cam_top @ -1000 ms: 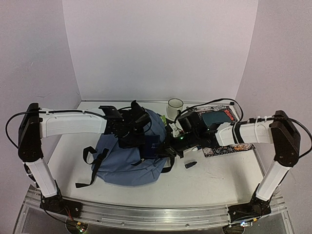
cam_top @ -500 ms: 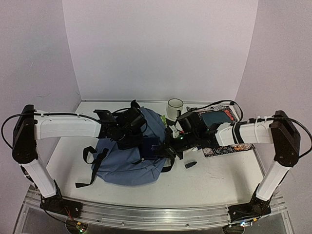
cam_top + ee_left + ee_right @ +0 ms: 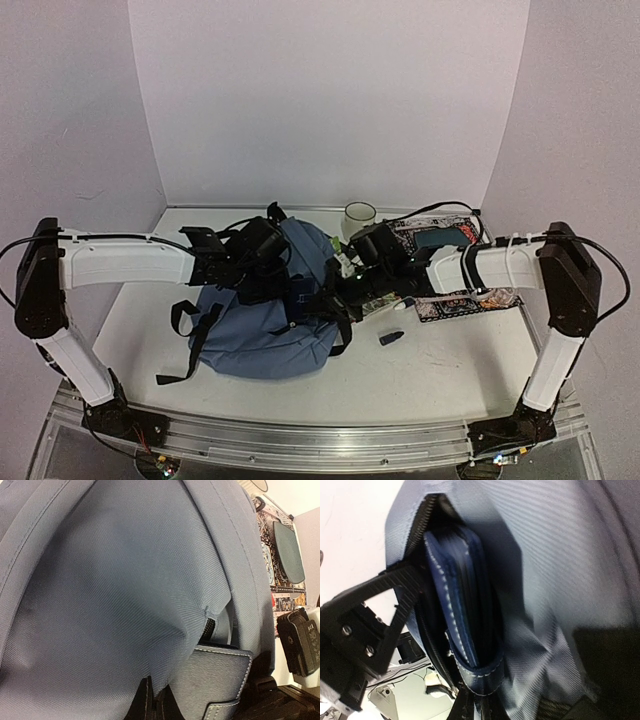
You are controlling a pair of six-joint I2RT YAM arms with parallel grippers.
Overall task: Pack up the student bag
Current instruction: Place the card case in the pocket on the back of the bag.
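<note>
The slate-blue student bag point(image 3: 255, 325) lies flat in the middle of the table, its black straps to the left. My left gripper point(image 3: 157, 702) is shut on the edge of the bag's pocket flap point(image 3: 150, 605) and holds the zipper opening apart. My right gripper point(image 3: 476, 707) is shut on the strap end of a navy wallet point(image 3: 457, 625), which stands edge-on and partly inside the open pocket. The wallet also shows in the left wrist view point(image 3: 217, 677), under the lifted flap. In the top view both grippers meet at the bag's right side, left point(image 3: 287, 287) and right point(image 3: 338, 297).
A white cup point(image 3: 359, 217) stands at the back. A patterned book point(image 3: 455, 298) with a teal case point(image 3: 440, 240) on it lies at the right. A small black object point(image 3: 391, 338) lies on the table in front of the right arm.
My right gripper has moved left with the wallet, which now sits deeper in the pocket. My left arm has drawn back to the left, still holding the flap.
</note>
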